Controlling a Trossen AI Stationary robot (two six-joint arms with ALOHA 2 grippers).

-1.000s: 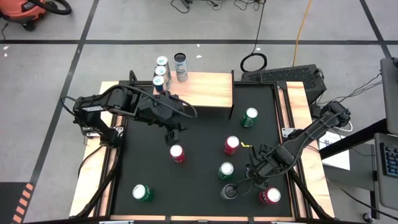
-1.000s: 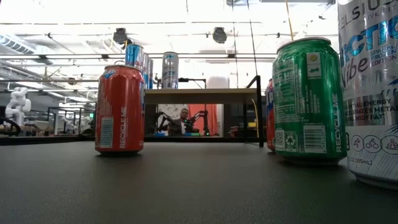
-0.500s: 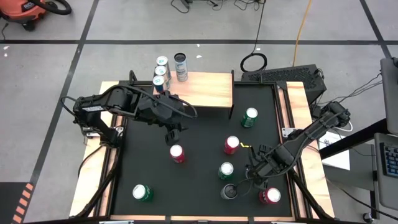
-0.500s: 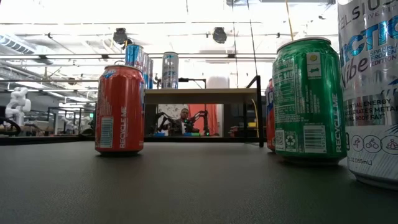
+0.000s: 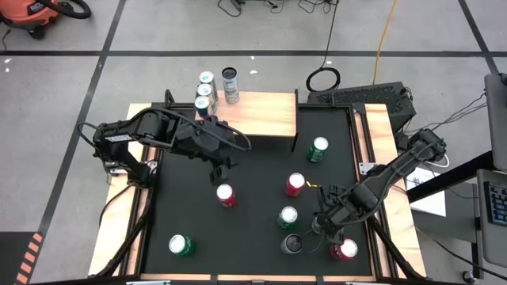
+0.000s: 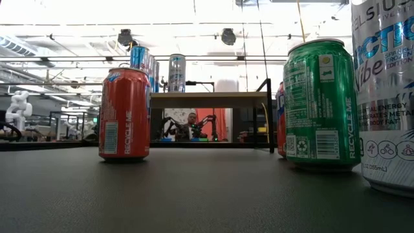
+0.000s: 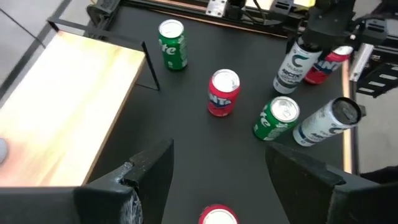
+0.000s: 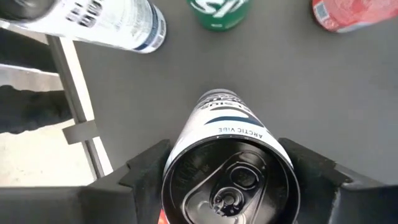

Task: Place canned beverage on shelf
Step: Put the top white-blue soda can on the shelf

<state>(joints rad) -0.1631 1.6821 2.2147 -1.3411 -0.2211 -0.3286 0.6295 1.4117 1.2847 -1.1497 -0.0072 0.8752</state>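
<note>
The light-wood shelf (image 5: 261, 115) stands at the table's far edge, with four cans (image 5: 207, 79) upright on its far left corner. It also shows in the low view (image 6: 207, 99). My right gripper (image 5: 326, 227) is near the table's near right corner and is shut on a tall silver can (image 8: 217, 130). That can also shows in the left wrist view (image 7: 291, 67). My left gripper (image 5: 220, 169) hangs open and empty above the table, just far of an upright red can (image 5: 226, 195). My right gripper pinches the silver can between its two fingers (image 8: 146, 171), on opposite sides of the can's wall just below the top rim (image 8: 186, 155). The fingers come from above, pointing down. The can stands upright; I cannot tell whether its base is off the table.
Other upright cans stand on the black tabletop (image 5: 253, 158): green (image 5: 318, 148), red (image 5: 295, 184), green (image 5: 287, 216), silver (image 5: 291, 243), red (image 5: 345, 250) and green (image 5: 181, 245). The shelf's right part is bare. A black metal post (image 6: 269, 115) rises at the shelf's right end.
My right gripper has risen slightly and still covers part of the red can at the near right. Nothing else has moved.
</note>
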